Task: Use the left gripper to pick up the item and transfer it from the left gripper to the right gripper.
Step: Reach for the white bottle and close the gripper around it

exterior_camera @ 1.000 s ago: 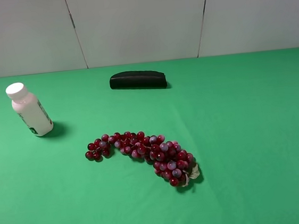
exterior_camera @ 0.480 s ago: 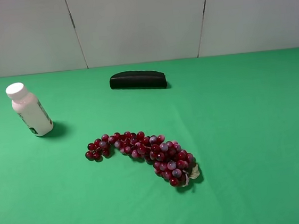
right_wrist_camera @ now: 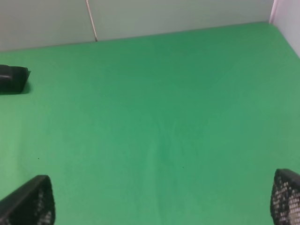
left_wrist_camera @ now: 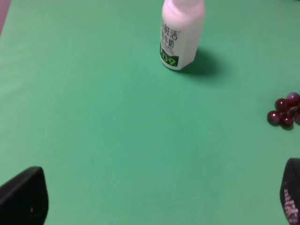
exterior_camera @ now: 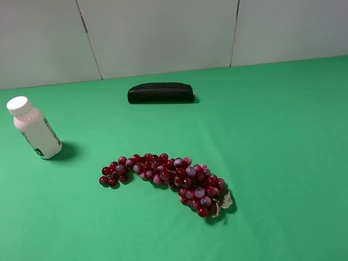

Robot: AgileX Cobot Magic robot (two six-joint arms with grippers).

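Observation:
The item (exterior_camera: 35,128), a small white bottle with a white cap and a green-marked label, stands upright at the far left of the green table (exterior_camera: 285,125). The left wrist view shows the item (left_wrist_camera: 182,33) some way ahead of my left gripper (left_wrist_camera: 157,201), whose two black fingertips sit wide apart at the frame's corners, open with nothing between them. My right gripper (right_wrist_camera: 164,199) is open too, over bare green cloth, its textured fingertips (right_wrist_camera: 33,199) far apart. Neither arm appears in the exterior high view.
A bunch of red grapes (exterior_camera: 166,178) lies in the middle of the table, its left end (left_wrist_camera: 283,110) showing in the left wrist view. A long black case (exterior_camera: 160,93) lies at the back centre. A grey panelled wall stands behind the table.

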